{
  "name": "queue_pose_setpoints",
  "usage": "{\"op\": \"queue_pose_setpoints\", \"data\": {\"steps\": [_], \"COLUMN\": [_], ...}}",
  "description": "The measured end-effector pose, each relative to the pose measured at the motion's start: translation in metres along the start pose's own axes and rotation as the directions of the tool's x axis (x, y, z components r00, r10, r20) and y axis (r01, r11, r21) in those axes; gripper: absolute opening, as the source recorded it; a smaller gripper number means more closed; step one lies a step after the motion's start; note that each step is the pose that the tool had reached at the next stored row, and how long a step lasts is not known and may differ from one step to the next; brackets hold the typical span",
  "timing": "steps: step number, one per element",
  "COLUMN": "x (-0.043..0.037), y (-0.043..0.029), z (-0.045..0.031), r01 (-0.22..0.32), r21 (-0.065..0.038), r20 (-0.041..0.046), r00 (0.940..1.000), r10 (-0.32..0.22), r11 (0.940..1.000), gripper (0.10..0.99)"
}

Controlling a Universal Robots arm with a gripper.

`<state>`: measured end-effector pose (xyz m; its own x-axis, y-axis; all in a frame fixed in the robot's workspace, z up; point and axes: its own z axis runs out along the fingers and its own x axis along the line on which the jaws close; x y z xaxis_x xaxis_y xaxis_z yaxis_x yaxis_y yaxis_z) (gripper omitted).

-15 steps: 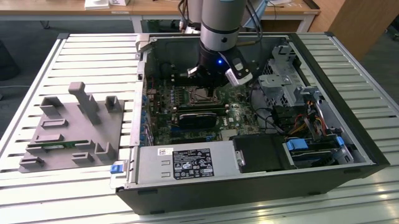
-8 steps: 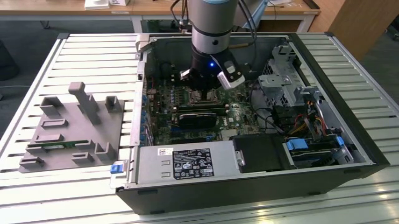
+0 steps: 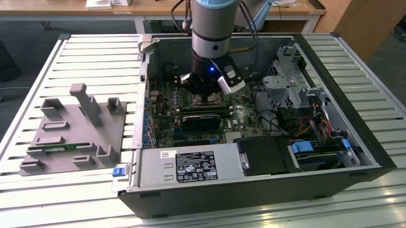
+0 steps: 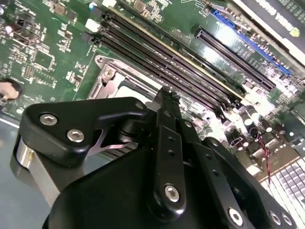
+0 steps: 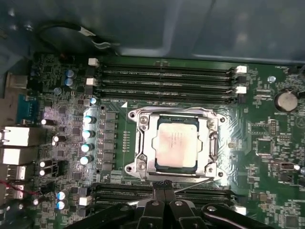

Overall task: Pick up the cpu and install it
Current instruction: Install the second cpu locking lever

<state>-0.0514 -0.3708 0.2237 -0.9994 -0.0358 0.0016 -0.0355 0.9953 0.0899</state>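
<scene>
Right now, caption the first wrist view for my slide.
Cpu seated in motherboard socket, tool at its edge.

**Grey arm, black gripper**

Silver-grey cylindrical arm (image 3: 210,28) with pale blue cap at top, black wrist section lit by a small blue light. Glossy black gripper (image 4: 164,102): jointed linkage bars, silver round-head screws, bare metal collar behind. Black cables alongside.
</scene>
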Motion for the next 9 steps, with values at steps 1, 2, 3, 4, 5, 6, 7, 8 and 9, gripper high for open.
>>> {"op": "queue_pose_setpoints", "data": {"steps": [1, 2, 3, 4, 5, 6, 7, 8, 9], "x": [0.0, 0.0, 0.0001, 0.0002, 0.0006, 0.0012, 0.0018, 0.003, 0.0044], "y": [-0.0001, -0.0003, -0.0007, -0.0021, -0.0038, -0.0056, -0.0071, -0.0085, -0.0099], "z": [0.0018, 0.0035, 0.0043, 0.0044, 0.0044, 0.0042, 0.0041, 0.0039, 0.0038], "r01": [0.0, 0.0, 0.0, 0.0, 0.0, 0.0, 0.0, 0.0, 0.0], "r21": [0.0, 0.0, 0.0, -0.004, -0.014, -0.025, -0.034, -0.042, -0.048], "r20": [-0.0012, -0.0022, -0.0026, -0.0024, -0.002, -0.0017, -0.0013, -0.0011, -0.0008], "r00": [1.0, 1.0, 1.0, 1.0, 1.0, 1.0, 1.0, 1.0, 1.0], "r10": [0.0, 0.0, 0.0, 0.0, 0.0, 0.0, 0.0, 0.0, 0.0], "r11": [1.0, 1.0, 1.0, 1.0, 0.9999, 0.9997, 0.9994, 0.9991, 0.9988], "gripper": [0.106, 0.106, 0.106, 0.106, 0.106, 0.106, 0.106, 0.106, 0.106]}}
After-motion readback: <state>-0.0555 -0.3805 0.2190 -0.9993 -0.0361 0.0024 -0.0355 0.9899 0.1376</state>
